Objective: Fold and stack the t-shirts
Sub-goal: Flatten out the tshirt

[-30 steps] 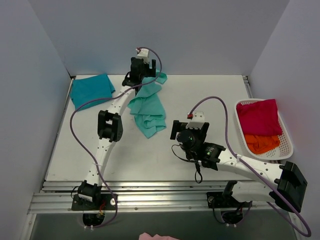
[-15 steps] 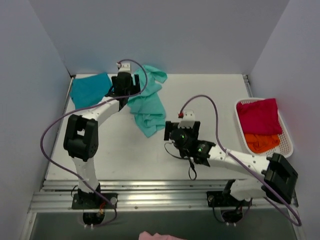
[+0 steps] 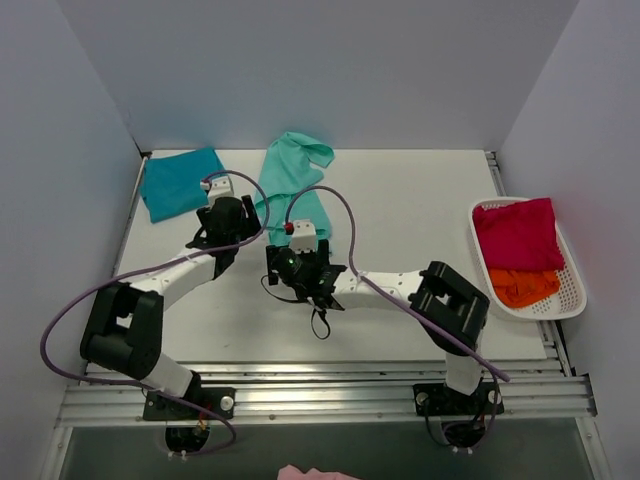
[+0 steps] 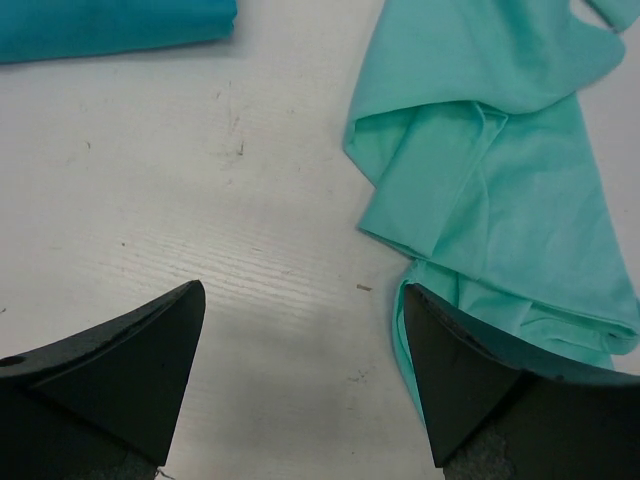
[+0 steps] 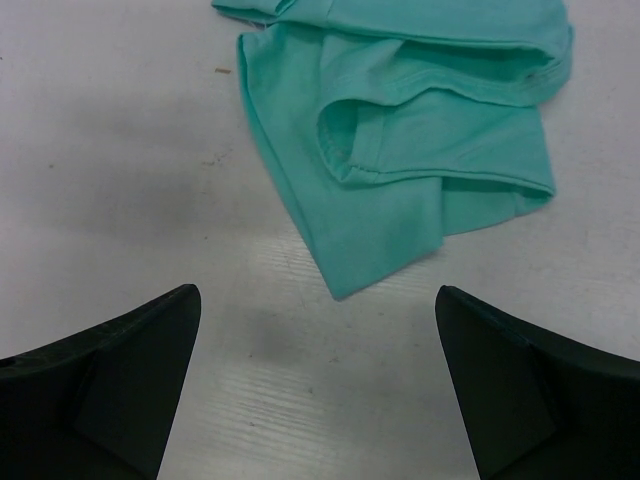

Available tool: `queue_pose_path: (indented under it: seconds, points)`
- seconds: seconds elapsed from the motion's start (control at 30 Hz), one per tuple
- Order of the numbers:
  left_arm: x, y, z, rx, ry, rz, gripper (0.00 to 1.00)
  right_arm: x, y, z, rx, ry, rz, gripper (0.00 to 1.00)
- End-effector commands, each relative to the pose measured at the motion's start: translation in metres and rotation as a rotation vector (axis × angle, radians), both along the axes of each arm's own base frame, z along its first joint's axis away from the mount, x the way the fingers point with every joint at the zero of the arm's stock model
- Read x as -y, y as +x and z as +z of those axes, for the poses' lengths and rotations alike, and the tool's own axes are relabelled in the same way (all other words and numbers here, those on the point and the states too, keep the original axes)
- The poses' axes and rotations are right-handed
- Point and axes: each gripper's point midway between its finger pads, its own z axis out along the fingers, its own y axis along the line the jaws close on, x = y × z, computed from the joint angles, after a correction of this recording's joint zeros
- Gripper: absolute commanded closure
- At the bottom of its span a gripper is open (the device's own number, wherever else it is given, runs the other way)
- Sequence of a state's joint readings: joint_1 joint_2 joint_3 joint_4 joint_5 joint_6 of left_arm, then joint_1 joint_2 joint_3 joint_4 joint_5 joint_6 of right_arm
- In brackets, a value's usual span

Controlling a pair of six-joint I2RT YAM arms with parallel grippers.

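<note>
One teal-blue t-shirt (image 3: 180, 182) lies folded on the surface (image 3: 400, 200), the mint-green t-shirt (image 3: 295, 165) crumpled, left end effector (image 4: 300, 370) and right end effector (image 5: 318, 380) spread, gripping nothing.

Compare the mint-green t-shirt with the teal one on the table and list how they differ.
Colour: the mint-green t-shirt is pale, the teal t-shirt darker. State: the teal t-shirt lies flat, a neat folded rectangle; the mint-green t-shirt is rumpled in loose folds. Place: the teal t-shirt sits far left, the mint-green t-shirt nearer the middle. Both rest on the table, ungripped.
</note>
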State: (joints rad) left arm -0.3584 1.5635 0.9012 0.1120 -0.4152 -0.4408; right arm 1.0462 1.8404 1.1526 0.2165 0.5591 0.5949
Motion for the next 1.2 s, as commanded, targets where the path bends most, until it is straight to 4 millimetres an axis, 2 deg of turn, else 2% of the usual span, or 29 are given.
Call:
queue_pose_path:
  seconds: [0.0,0.03,0.07,0.13,0.2,0.3,0.7,0.83,0.97,1.0,1.1,1.13,1.17]
  points:
    - [-0.002,-0.001,0.060,0.168,-0.074,0.024,0.11,-0.017,0.003,-0.006,-0.018,0.035,-0.036,0.00]
    - [-0.005,-0.003,0.060,0.168,-0.074,0.032,0.11,-0.022,0.005,-0.006,-0.021,0.048,-0.044,0.00]
    - [-0.007,-0.007,0.056,0.164,-0.078,0.038,0.11,-0.021,0.003,-0.020,-0.045,0.024,-0.053,0.00]
    - [-0.009,-0.010,0.060,0.177,-0.088,0.032,0.11,-0.027,0.003,-0.024,-0.054,0.034,-0.074,0.00]
    - [-0.010,-0.014,0.061,0.182,-0.095,0.030,0.11,-0.025,0.000,-0.039,-0.067,-0.005,-0.092,0.00]
    - [-0.014,-0.018,0.061,0.191,-0.100,0.036,0.11,-0.021,0.002,-0.049,-0.070,-0.013,-0.127,0.00]
    - [-0.018,-0.017,0.055,0.185,-0.110,0.040,0.11,-0.004,0.029,-0.074,-0.083,-0.017,-0.185,0.00]
    - [-0.017,-0.013,0.049,0.170,-0.104,0.040,0.12,-0.006,0.037,-0.077,-0.081,0.000,-0.180,0.08]
    - [-0.016,-0.009,0.043,0.156,-0.097,0.039,0.12,-0.011,0.044,-0.084,-0.085,0.006,-0.165,0.31]
    - [-0.016,-0.008,0.041,0.152,-0.094,0.040,0.12,-0.010,0.047,-0.085,-0.089,0.007,-0.166,0.48]
    - [-0.019,-0.008,0.039,0.144,-0.082,0.049,0.13,-0.012,0.046,-0.087,-0.102,0.011,-0.154,0.72]
    - [-0.019,-0.008,0.039,0.146,-0.082,0.049,0.13,-0.011,0.046,-0.085,-0.102,0.010,-0.156,0.96]
    - [-0.020,-0.007,0.037,0.142,-0.079,0.055,0.13,-0.008,0.044,-0.082,-0.104,0.005,-0.163,1.00]
